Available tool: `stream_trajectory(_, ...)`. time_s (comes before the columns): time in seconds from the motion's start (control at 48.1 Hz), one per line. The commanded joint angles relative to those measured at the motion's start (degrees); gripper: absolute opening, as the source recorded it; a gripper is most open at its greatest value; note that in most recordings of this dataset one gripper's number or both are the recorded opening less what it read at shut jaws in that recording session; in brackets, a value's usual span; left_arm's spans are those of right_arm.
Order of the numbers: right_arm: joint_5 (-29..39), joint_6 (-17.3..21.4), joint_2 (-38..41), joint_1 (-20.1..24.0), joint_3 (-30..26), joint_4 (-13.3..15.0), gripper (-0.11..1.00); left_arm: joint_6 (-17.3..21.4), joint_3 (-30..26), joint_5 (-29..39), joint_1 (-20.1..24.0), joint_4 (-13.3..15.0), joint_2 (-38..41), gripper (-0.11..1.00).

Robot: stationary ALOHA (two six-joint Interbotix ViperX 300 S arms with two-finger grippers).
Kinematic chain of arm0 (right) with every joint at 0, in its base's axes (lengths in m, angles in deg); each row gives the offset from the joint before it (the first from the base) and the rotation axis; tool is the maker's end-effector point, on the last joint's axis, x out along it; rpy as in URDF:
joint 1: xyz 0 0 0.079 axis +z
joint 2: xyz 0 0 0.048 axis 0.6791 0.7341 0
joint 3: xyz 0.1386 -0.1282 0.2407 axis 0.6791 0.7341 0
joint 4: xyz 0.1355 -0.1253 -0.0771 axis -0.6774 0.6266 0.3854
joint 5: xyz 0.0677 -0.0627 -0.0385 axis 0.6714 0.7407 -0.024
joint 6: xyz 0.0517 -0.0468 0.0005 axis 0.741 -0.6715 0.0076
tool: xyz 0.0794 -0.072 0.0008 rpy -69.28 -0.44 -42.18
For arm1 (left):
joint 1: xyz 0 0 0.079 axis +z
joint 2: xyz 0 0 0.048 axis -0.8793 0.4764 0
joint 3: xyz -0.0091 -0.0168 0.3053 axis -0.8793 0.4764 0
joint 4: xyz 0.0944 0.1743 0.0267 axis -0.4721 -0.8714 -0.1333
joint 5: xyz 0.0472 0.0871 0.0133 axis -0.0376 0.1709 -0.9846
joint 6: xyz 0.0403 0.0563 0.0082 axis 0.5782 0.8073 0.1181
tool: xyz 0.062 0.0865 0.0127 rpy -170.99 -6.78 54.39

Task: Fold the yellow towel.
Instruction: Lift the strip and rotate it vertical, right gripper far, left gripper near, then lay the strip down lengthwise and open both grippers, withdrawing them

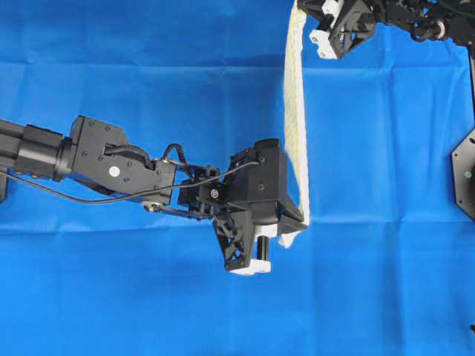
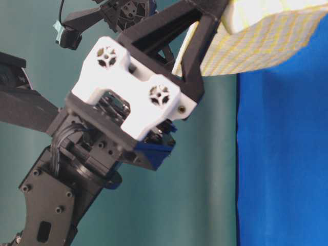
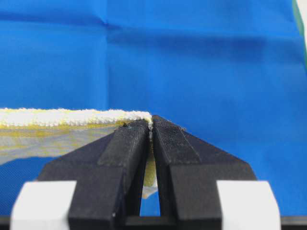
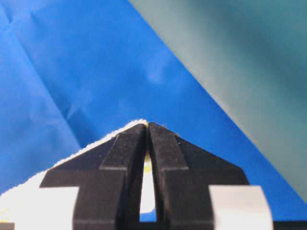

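Left gripper (image 1: 295, 222): clamped on towel (image 1: 296, 111) corner, arm extended rightward | Right gripper (image 1: 304, 15): clamped on opposite corner | Towel: hung taut between both, above blue cloth (image 1: 148, 59).

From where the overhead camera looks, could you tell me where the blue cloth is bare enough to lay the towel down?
The blue cloth lies bare above the left arm and in front of it, and again right of the yellow towel. It is crowded mid-frame, where the left gripper and right gripper hold the towel stretched.
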Motion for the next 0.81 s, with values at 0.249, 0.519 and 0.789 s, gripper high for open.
stream_trajectory(0.249, -1.0, -0.1, -0.5, -1.9, -1.8, 0.1, 0.02, 0.0, -1.1, -0.4, -1.1, 0.2, -1.2, 0.02)
stream_trajectory(0.519, 0.0, -0.2, 2.8, -0.9, -4.5, 0.2, 0.02, -0.1, 5.0, -6.9, -2.2, 0.8, -2.0, 0.02)
stream_trajectory(0.789, 0.1, -0.2, 10.6, 2.6, -10.9, 0.4, 0.02, -4.1, 14.1, -11.3, -3.3, 2.0, -5.0, 0.02)
